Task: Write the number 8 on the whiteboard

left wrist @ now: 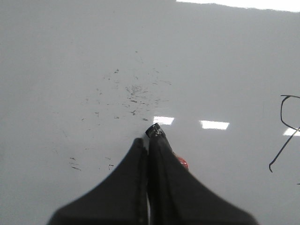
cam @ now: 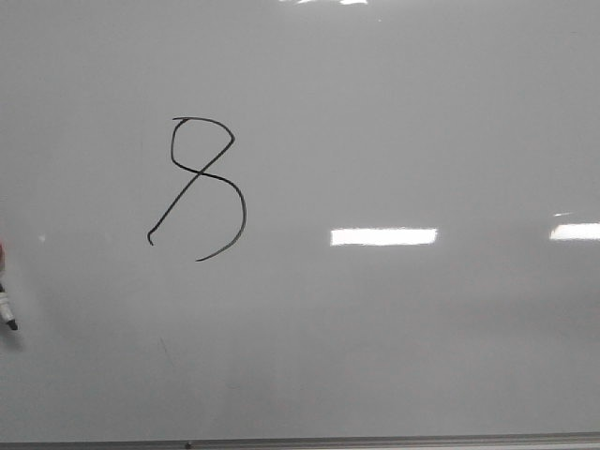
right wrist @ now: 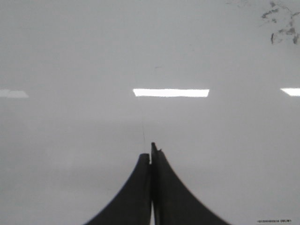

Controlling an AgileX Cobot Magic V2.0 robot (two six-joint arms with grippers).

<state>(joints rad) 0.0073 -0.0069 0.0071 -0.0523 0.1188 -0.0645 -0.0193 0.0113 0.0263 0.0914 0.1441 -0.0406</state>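
The whiteboard (cam: 394, 122) fills the front view. The number 8 (cam: 199, 173), a thin black slanted line with an unclosed lower loop, sits left of centre. Part of it shows at the edge of the left wrist view (left wrist: 281, 110). A marker (cam: 8, 309) with a white body and black tip pokes in at the far left edge, tip just off the board, well left of and below the 8. My left gripper (left wrist: 146, 138) is shut on the marker, of which only a red part (left wrist: 183, 163) shows beside the fingers. My right gripper (right wrist: 151, 152) is shut and empty above bare board.
The board's thin grey metal edge (cam: 375, 441) runs along the front. Small black scratch marks (left wrist: 133, 91) lie ahead of the left gripper. Dark smudges (right wrist: 281, 21) and a small printed label (right wrist: 274, 220) show in the right wrist view. Bright light reflections (cam: 382, 236) lie on the board.
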